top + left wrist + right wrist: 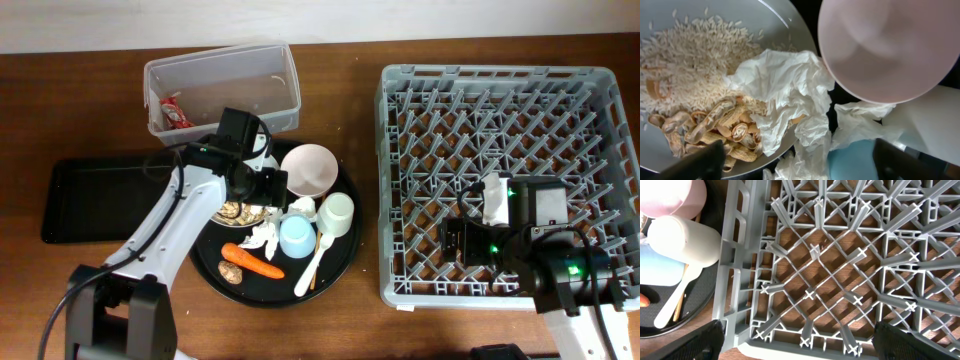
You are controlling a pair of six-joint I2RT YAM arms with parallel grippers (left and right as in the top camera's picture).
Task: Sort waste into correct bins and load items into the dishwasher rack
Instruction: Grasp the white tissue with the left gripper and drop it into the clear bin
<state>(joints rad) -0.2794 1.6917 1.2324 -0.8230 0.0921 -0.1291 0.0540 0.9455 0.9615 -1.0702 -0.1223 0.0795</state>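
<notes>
- The left tool (280, 186) is hovering over the round black plastic tray (340, 268), its fingers (695, 162) spreading wide with nothing between them.
- The right tool (452, 240) is hanging over the grey plastic lattice dishwasher rack (505, 90), near its front left corner. Its fingers (915, 341) are likewise standing well apart and gripping nothing.
- The overhead view alone is showing the clear plastic bin (230, 90) at the back of the brown wooden desk (350, 330). A red wrapper (175, 112) is lying in the bin's left end, its print too small to read, and a flat black rectangular tray (80, 200) is sitting at the left.
- Only the left wrist view is showing clearly the shallow pale plate (775, 20). It is carrying loose white rice grains (685, 55) and ribbed tan peanut shells (715, 130), and a crumpled white tissue (785, 85) is spilling over its rim.
- The smooth round pink bowl (880, 45) is sitting just beside the plate on the round tray.
- The right wrist view is catching the matte white cup (682, 242) close to the rack's ribbed outer wall. The light blue cup (660, 270) and the white plastic spoon (672, 305) are lying beside it on the round tray.
- The tapered orange carrot (252, 260) is lying at the round tray's front, appearing whole only from overhead.
</notes>
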